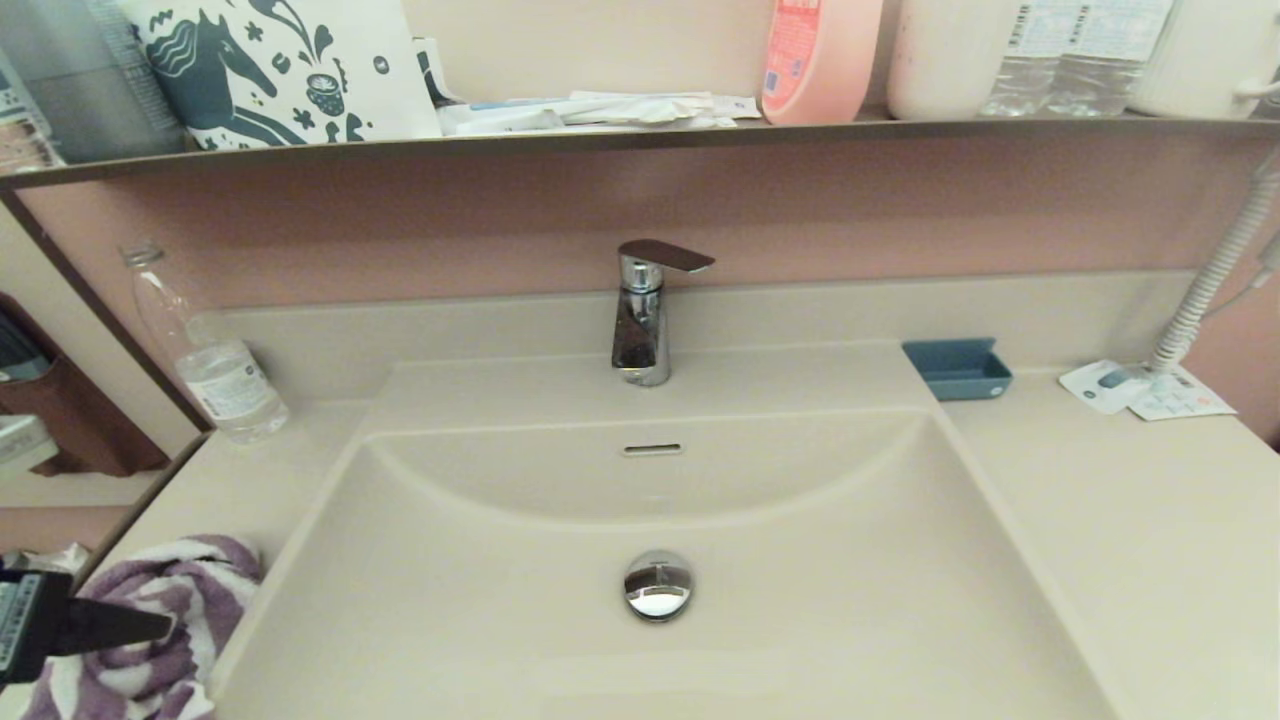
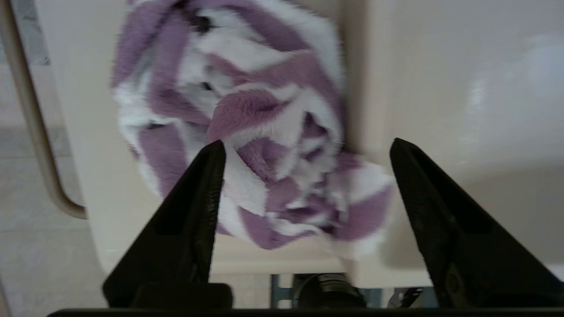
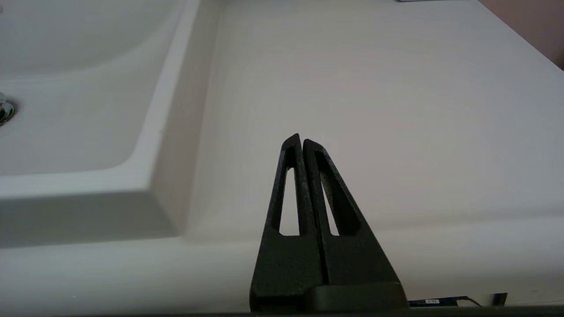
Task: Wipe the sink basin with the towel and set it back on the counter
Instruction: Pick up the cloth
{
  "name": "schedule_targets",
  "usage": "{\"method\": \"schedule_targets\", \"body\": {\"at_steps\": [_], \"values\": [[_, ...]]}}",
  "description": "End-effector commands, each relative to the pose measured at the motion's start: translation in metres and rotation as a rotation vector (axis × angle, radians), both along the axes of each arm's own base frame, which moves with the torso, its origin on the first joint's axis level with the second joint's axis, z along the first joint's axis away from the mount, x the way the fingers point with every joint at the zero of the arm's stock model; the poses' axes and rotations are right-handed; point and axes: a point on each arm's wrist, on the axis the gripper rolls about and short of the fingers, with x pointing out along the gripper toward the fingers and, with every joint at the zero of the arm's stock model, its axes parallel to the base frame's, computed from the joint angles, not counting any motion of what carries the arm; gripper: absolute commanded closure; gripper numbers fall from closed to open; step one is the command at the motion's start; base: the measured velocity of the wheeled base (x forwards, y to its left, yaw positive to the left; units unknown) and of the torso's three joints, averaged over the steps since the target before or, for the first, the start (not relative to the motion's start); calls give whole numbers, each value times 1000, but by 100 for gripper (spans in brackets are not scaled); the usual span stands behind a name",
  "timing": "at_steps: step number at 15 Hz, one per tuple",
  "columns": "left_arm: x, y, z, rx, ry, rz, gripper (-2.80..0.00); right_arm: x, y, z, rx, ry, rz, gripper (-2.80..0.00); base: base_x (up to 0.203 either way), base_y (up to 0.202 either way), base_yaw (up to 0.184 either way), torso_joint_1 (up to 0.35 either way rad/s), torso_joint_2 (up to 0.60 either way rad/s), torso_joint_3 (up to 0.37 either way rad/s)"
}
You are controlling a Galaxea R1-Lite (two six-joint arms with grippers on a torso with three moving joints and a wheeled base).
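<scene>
The purple and white striped towel (image 1: 160, 620) lies crumpled on the counter (image 1: 1120, 540) at the front left corner, beside the sink basin (image 1: 640, 620). In the left wrist view the towel (image 2: 246, 145) sits under and between the spread black fingers. My left gripper (image 2: 306, 147) hovers open just above it, holding nothing; in the head view only one finger (image 1: 120, 625) shows at the left edge. The basin has a chrome drain plug (image 1: 658, 585) and a slot overflow hole (image 1: 652, 449). My right gripper (image 3: 302, 140) is shut and empty over the right counter (image 3: 374, 88), out of the head view.
A chrome faucet (image 1: 645, 315) stands behind the basin. A clear water bottle (image 1: 205, 355) stands at the back left, a blue tray (image 1: 958, 368) and paper cards (image 1: 1140, 388) at the back right. A dark-edged shelf (image 1: 640, 135) above carries bottles and a printed bag.
</scene>
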Motion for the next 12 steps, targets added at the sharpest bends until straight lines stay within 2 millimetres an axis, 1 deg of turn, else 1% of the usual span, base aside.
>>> {"method": "schedule_targets", "body": {"at_steps": [1, 2, 4, 6, 8, 9, 12], "values": [[7, 19, -9, -11, 52, 13, -280, 0, 0, 0, 1, 2, 0, 0, 0, 0, 0, 0, 0, 0], [6, 24, -10, -16, 48, 10, -280, 0, 0, 0, 0, 1, 0, 0, 0, 0, 0, 0, 0, 0], [8, 28, -21, -57, 88, -1, -280, 0, 0, 0, 1, 2, 0, 0, 0, 0, 0, 0, 0, 0], [8, 27, -34, -112, 125, -12, -280, 0, 0, 0, 0, 1, 0, 0, 0, 0, 0, 0, 0, 0], [8, 25, -42, -161, 133, -30, -280, 0, 0, 0, 0, 1, 0, 0, 0, 0, 0, 0, 0, 0], [10, 27, -44, -164, 134, -31, -280, 0, 0, 0, 1, 1, 0, 0, 0, 0, 0, 0, 0, 0], [27, 40, -64, -171, 138, -22, -280, 0, 0, 0, 1, 1, 0, 0, 0, 0, 0, 0, 0, 0]]}}
